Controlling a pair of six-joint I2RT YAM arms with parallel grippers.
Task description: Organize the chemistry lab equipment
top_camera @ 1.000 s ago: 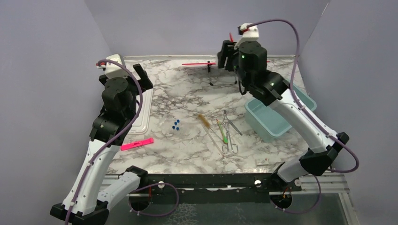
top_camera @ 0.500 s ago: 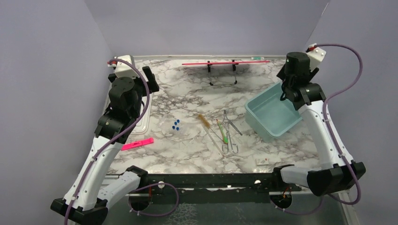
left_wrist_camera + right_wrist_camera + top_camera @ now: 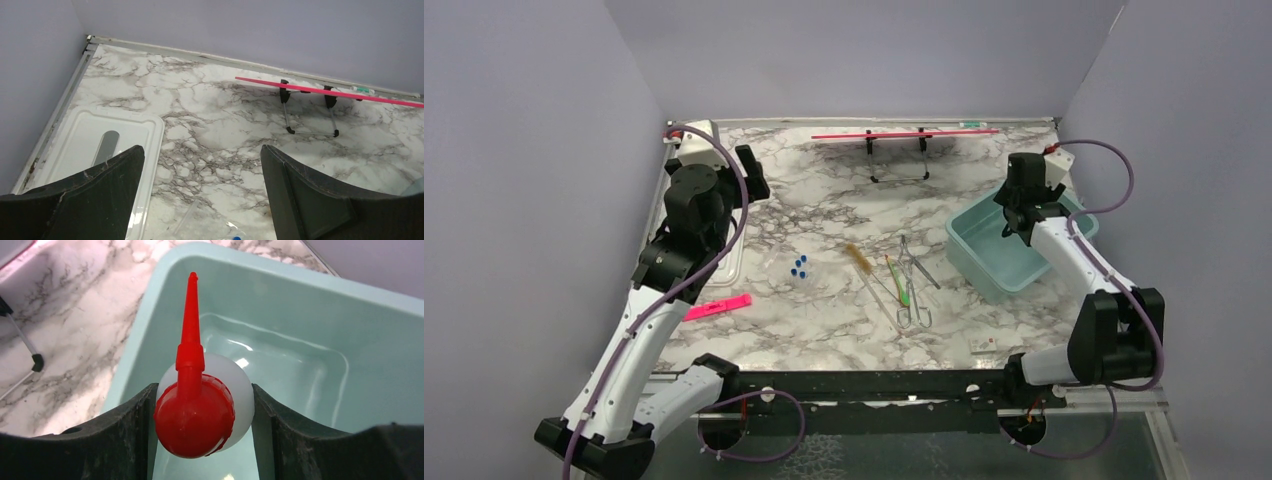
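Note:
My right gripper is shut on the small squeeze bottle, its red nozzle pointing up above the teal bin. From above, that gripper hangs over the bin's far end. My left gripper is open and holds nothing, raised over the table's back left. The blue-capped tubes, the tan brush, the thin rod, the green-handled tool and the metal forceps lie on the marble mid-table.
A white tray lies along the left edge, under my left arm. A pink strip lies near the front left. A long red rod on a black stand runs along the back wall. A small white item sits near the front rail.
My right arm has swung from the back centre to the right and come down over the teal bin, with the bottle in its grip. My left gripper has drifted slightly right.

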